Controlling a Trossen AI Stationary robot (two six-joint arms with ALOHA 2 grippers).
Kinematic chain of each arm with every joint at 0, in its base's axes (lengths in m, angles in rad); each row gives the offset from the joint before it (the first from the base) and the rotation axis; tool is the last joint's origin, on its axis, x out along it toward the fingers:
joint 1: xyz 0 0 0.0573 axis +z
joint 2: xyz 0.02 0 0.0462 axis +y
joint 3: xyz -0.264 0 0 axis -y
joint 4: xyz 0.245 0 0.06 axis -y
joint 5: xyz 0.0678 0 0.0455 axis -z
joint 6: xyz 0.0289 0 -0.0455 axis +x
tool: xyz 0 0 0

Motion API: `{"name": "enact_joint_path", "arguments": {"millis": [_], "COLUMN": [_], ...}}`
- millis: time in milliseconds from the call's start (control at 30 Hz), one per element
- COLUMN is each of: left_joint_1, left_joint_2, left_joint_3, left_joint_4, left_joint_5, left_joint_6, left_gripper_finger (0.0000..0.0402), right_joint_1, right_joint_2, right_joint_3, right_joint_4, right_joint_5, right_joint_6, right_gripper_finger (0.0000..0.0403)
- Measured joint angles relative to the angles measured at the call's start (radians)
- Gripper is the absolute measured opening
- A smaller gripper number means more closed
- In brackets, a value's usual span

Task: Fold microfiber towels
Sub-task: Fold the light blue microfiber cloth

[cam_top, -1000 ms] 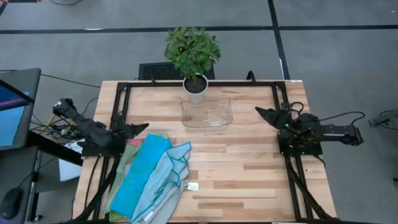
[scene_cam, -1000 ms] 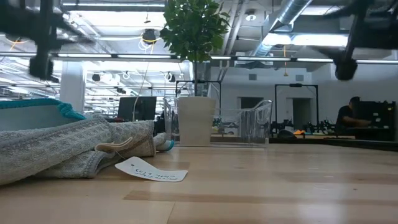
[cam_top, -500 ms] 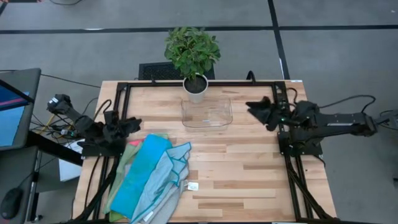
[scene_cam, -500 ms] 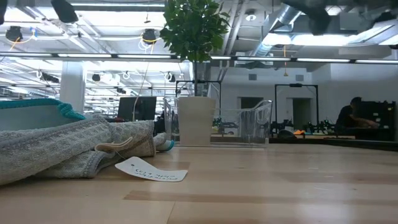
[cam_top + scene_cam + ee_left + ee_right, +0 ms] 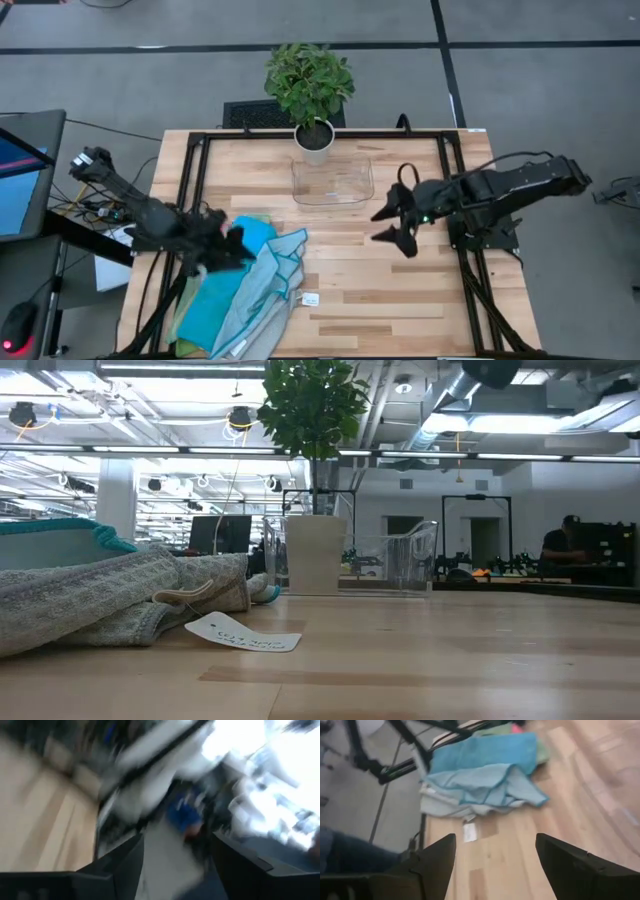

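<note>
The microfiber towels lie in a loose pile on the table's near left part. A bright blue towel [image 5: 222, 288] is on top, and a light grey towel with teal edging [image 5: 270, 272] is crumpled against its right side. Green cloth [image 5: 196, 262] shows beneath. In the right wrist view the blue towel [image 5: 480, 751] and the grey one [image 5: 485, 787] lie ahead. My left gripper [image 5: 232, 243] hangs over the pile's far end, open [image 5: 177, 870], nothing between its fingers. My right gripper [image 5: 386, 225] hangs open over the table's middle right [image 5: 495, 865].
A clear plastic tray [image 5: 333, 182] stands at the far middle, with a potted plant [image 5: 312, 90] behind it. A white tag [image 5: 310, 298] lies on the wood beside the pile. Bare wood [image 5: 400, 290] stretches across the near right. Black frame rails [image 5: 470, 270] run along both sides.
My left gripper has swung from the table's left edge toward the near edge and right, ending over the pile's far end. My right gripper has risen and come from the right rail toward the table's middle, tipping downward. The towels have not moved.
</note>
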Motion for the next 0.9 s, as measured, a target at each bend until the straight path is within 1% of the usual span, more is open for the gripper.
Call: {"name": "enact_joint_path", "arguments": {"millis": [67, 167, 233, 300, 367, 467, 633, 800, 900], "left_joint_1": [-0.02, -0.061, -0.094, -0.133, -0.18, -0.25, -0.337, -0.423, -0.466], "left_joint_2": [0.044, 0.122, 0.176, 0.22, 0.272, 0.351, 0.484, 0.606, 0.658], "left_joint_3": [0.077, 0.18, 0.235, 0.279, 0.309, 0.333, 0.343, 0.343, 0.343], "left_joint_4": [-0.192, -0.422, -0.529, -0.592, -0.614, -0.619, -0.613, -0.597, -0.585], "left_joint_5": [0.05, 0.131, 0.159, 0.164, 0.149, 0.09, 0.024, 0.006, 0.005], "left_joint_6": [-0.082, -0.172, -0.21, -0.25, -0.292, -0.358, -0.513, -0.665, -0.741], "left_gripper_finger": [0.0224, 0.0225, 0.0225, 0.0225, 0.0226, 0.0226, 0.0226, 0.0226, 0.0226], "right_joint_1": [0.031, 0.056, 0.064, 0.071, 0.08, 0.094, 0.092, 0.093, 0.092], "right_joint_2": [0.014, 0.042, 0.056, 0.07, 0.079, 0.087, 0.091, 0.092, 0.092], "right_joint_3": [0.002, 0.002, 0.001, 0.002, 0.001, 0.003, 0.003, 0.002, 0.002], "right_joint_4": [-0.001, -0.002, -0.012, -0.007, -0.011, -0.005, -0.001, -0.001, -0.001], "right_joint_5": [0.01, 0.012, 0.012, 0.013, 0.014, 0.015, 0.015, 0.015, 0.016], "right_joint_6": [0.0, 0.0, 0.0, -0.002, -0.013, -0.026, -0.026, -0.027, -0.027], "right_gripper_finger": [0.0302, 0.0302, 0.0302, 0.0302, 0.0302, 0.0302, 0.0302, 0.0302, 0.0302]}}
